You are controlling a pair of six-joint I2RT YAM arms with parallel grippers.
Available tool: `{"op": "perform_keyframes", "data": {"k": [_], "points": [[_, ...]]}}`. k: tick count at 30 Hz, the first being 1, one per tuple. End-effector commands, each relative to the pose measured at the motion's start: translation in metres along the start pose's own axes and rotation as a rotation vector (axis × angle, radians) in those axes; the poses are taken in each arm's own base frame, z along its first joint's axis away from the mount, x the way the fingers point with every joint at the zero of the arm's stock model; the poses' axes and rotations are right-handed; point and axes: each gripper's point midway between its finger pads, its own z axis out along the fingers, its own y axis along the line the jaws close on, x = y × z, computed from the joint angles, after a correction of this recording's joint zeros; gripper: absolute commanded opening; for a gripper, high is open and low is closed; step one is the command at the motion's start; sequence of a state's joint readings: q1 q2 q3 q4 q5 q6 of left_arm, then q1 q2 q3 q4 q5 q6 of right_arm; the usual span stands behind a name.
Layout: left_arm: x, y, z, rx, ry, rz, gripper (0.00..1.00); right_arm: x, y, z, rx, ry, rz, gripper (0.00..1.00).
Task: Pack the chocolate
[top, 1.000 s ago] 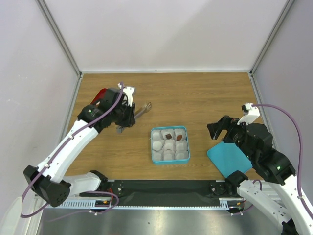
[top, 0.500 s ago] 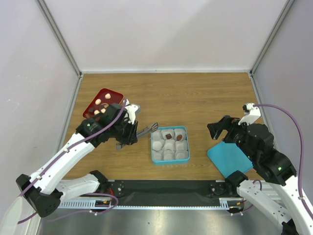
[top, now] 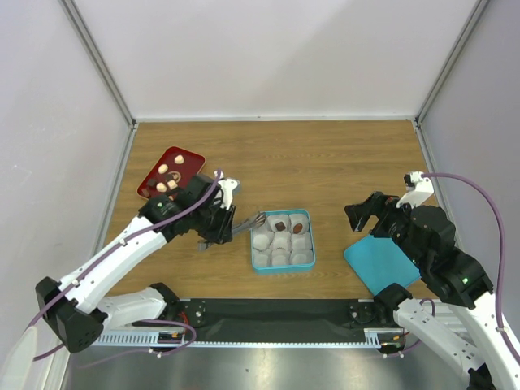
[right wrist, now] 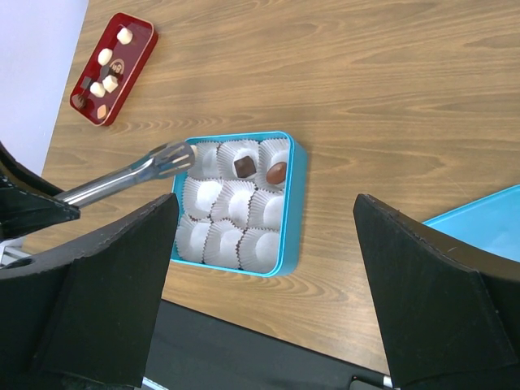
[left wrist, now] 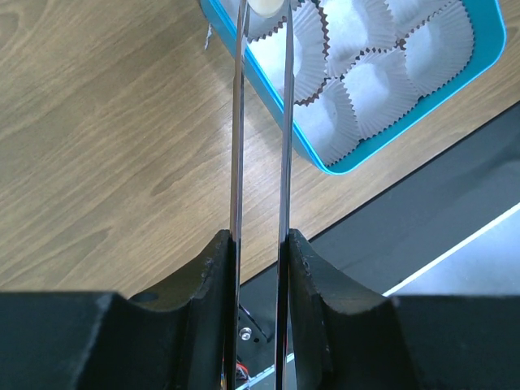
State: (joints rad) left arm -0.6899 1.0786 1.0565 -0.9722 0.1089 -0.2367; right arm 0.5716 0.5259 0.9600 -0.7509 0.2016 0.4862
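**Jaws: we see the left gripper (left wrist: 258, 248) clamped on tongs (left wrist: 236, 122), the right gripper (right wrist: 266, 211) spread wide.**
Tong tips pinch a cream chocolate (left wrist: 264, 5) above the box (left wrist: 322, 159) corner.

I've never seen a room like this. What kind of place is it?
Probably a robot test booth: plain white walls box in a wooden table, a left arm and right arm are bolted at its edge, and chocolates wait in a red tray.
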Motion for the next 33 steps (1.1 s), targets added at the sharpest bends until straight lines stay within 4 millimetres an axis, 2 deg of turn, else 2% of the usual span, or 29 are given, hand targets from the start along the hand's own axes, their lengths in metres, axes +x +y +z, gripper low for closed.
{"op": "perform_keyframes", "data": {"k": [1, 11, 33], "points": [[-0.009, -0.005, 0.003, 0.014, -0.026, 0.004, 0.35, -0.014, 0.007, -0.009, -0.026, -0.041, 0.021, 0.95], [-0.012, -0.003, 0.009, -0.008, -0.001, 0.006, 0.38, -0.02, 0.006, -0.013, -0.019, -0.059, 0.012, 0.95], [-0.029, -0.003, -0.001, -0.043, -0.041, 0.011, 0.42, -0.021, 0.005, -0.014, -0.021, -0.072, 0.018, 0.95]]}}
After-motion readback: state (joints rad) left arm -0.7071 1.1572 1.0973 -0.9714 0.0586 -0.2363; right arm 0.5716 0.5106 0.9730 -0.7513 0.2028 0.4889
